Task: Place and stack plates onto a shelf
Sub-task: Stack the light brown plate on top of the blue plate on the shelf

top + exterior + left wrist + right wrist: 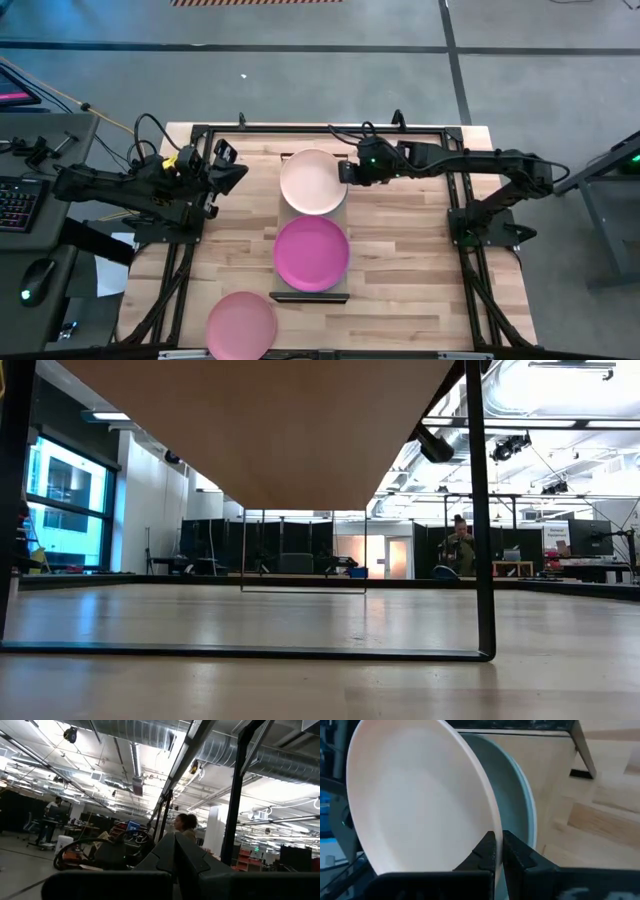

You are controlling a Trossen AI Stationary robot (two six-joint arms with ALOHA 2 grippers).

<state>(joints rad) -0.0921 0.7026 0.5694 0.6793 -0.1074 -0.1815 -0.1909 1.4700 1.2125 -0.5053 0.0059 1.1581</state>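
The shelf (345, 215) runs near to far at the table's middle. A peach plate (313, 181) sits at its far end, over a pale mint plate (522, 815) that shows only in the right wrist view. A magenta plate (311, 253) lies flat on the shelf's near half. A pink plate (241, 325) lies flat on the tabletop near the near left corner. My right gripper (347, 172) is shut on the peach plate's right rim. My left gripper (236, 176) hovers shut to the left of the shelf, touching nothing. My right gripper pinches the peach plate's rim (492, 827) on the side facing the table's right, one finger above the rim and one below. The fingers (517, 852) come slanting down from the right. The held side stands raised off the mint plate, so the peach plate tilts.
The shelf board's underside (260, 430) stands raised on dark rails (480, 510). A black frame (300, 130) borders the tabletop. People sit and stand in the room beyond (458, 545). Bare wood lies right of the shelf (410, 260). A keyboard (15, 200) sits off the table's left.
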